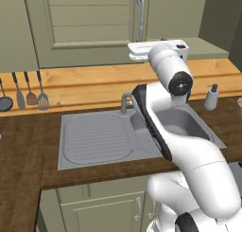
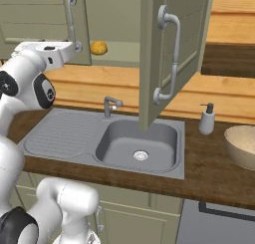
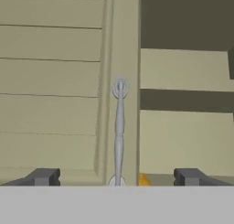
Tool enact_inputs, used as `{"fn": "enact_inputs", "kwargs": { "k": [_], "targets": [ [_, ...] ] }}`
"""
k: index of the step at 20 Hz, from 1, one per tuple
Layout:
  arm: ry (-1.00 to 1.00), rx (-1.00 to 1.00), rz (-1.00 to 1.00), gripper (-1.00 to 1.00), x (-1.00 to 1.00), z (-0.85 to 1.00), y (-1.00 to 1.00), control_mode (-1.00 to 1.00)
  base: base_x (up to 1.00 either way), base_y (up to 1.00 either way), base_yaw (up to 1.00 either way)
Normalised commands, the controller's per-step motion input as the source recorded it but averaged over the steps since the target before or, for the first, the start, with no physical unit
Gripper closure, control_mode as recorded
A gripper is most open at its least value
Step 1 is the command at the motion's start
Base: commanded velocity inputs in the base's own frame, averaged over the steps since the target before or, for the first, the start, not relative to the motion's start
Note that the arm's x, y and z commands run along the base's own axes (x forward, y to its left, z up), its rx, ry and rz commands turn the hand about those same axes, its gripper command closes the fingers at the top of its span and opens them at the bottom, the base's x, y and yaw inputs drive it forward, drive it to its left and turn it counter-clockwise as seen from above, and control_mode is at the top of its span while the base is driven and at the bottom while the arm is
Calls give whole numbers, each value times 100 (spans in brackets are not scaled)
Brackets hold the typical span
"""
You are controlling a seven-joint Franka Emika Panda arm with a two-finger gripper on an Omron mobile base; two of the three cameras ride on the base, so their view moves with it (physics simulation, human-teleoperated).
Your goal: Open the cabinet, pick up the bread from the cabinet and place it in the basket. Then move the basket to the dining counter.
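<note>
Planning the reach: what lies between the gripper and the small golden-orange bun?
In the hand view, the closed door's grey bar handle stands between the gripper and bun.

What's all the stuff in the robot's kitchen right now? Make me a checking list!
Surface: dark wood worktop with a steel sink.
Job's things: cabinet with right door swung open, left door closed; bread on the shelf inside; basket on the worktop at right.
Clutter: soap dispenser; utensils hanging on the wall.
Grippers: gripper open, fingers either side of the left door's handle.
Cables: nothing seen.
Surroundings: base cabinets below.
</note>
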Motion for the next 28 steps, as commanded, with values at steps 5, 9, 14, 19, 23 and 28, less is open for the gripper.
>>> {"fn": "enact_inputs", "kwargs": {
  "k": [5, 9, 14, 19, 23, 28],
  "targets": [
    [0, 4, 0, -100, 56, 0, 0, -100, 0, 0, 0],
    [0, 2, 0, -100, 56, 0, 0, -100, 0, 0, 0],
    [0, 0, 0, -100, 57, 0, 1, -100, 0, 0, 0],
    [0, 0, 0, -100, 67, 0, 10, -100, 0, 0, 0],
    [2, 0, 0, -100, 67, 0, 0, -100, 0, 0, 0],
    [2, 0, 0, -100, 70, -2, 17, -100, 0, 0, 0]
  ]
}}
